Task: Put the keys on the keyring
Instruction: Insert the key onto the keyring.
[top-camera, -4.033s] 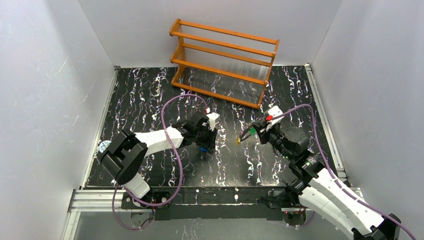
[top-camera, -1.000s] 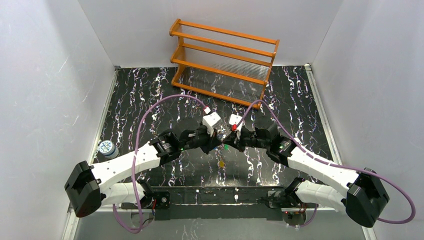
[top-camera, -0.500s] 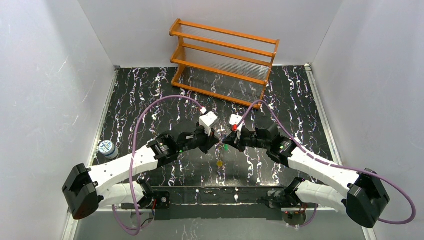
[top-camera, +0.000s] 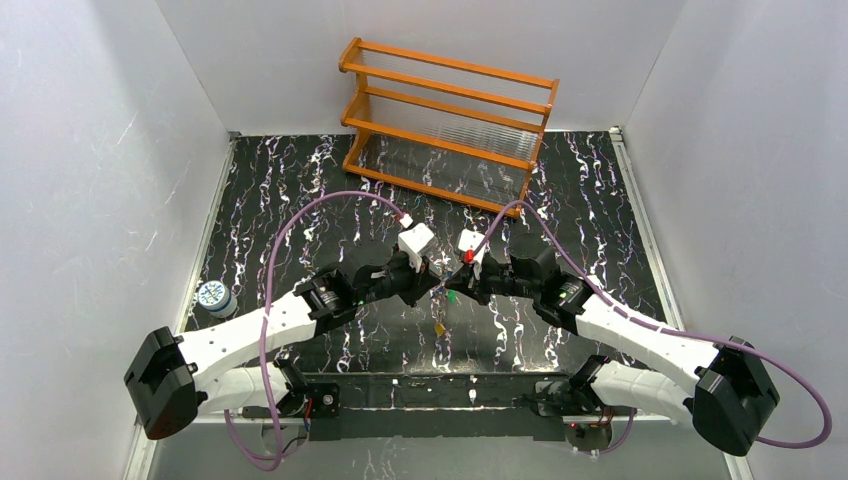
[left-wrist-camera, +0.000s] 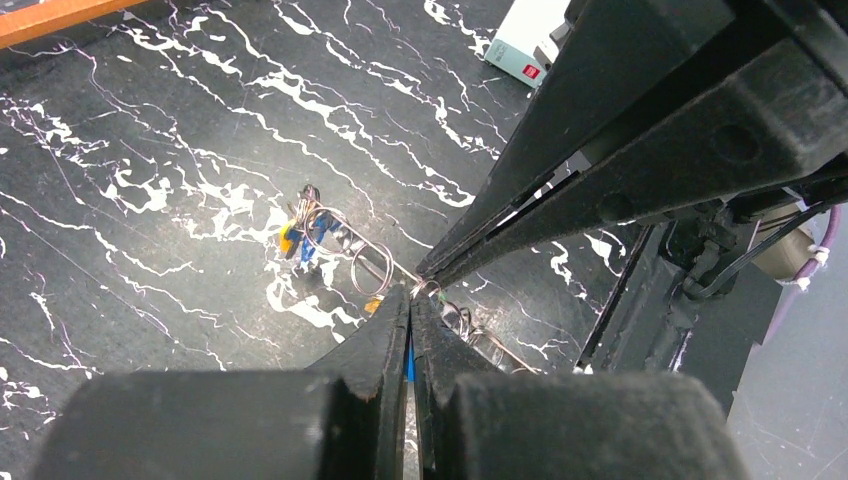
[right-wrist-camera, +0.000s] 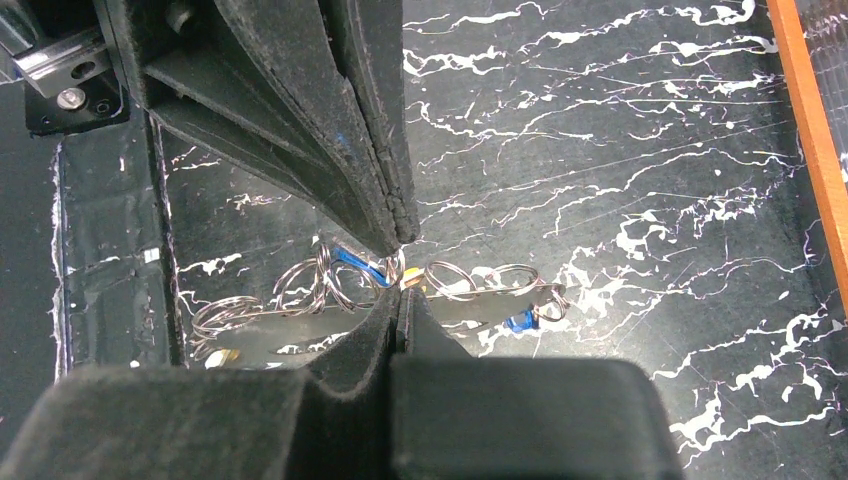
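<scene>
In the top external view the task looked part done. The left gripper and right gripper met tip to tip well in front of the wooden rack, each with its jaws pressed together. A green key hung just below that meeting point, on the side away from the rack. A yellow key showed farther from the rack again; whether it dangled or lay on the table I could not tell. The keyring was too thin to find here

In the left wrist view the rack was an orange strip in the corner. The left gripper had its jaws together, nipping wire at the very tips, and the right gripper pinched the same spot from the opposite side. From there a chain of wire loops ran toward the rack and ended in 2 key heads, yellow and blue, so I judged those linked

In the right wrist view the rack ran down the edge. The right gripper and left gripper were both clamped on the wire loops, which spread to both sides. A blue key hung on the rack side; another blue head sat just beside the tips. Which loop was the keyring, and whether every key rode on it, I could not tell; the green one probably remained
</scene>
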